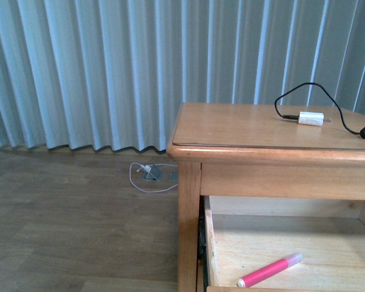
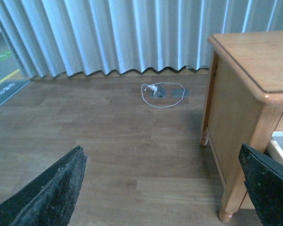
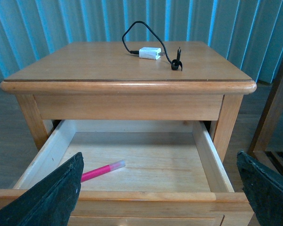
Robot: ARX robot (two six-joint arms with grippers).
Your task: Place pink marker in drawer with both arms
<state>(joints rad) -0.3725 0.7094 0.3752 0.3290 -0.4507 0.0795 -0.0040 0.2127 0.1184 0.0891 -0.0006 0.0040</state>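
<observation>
The pink marker (image 1: 269, 271) lies flat on the pale floor of the open upper drawer (image 1: 214, 243), near its front left. In the right wrist view the marker (image 3: 103, 170) lies inside the pulled-out drawer (image 3: 205, 153). My right gripper (image 3: 160, 195) is open and empty, in front of and above the drawer's front edge. My left gripper (image 2: 165, 188) is open and empty, over the wooden floor to the left of the cabinet (image 2: 236, 117). Neither arm shows in the front view.
A white charger block (image 1: 311, 118) with a black cable lies on the cabinet top (image 1: 231, 128). A white cable and floor socket (image 1: 152, 174) lie by the pale curtain (image 1: 109, 67). A wooden frame (image 3: 273, 127) stands to the right of the cabinet.
</observation>
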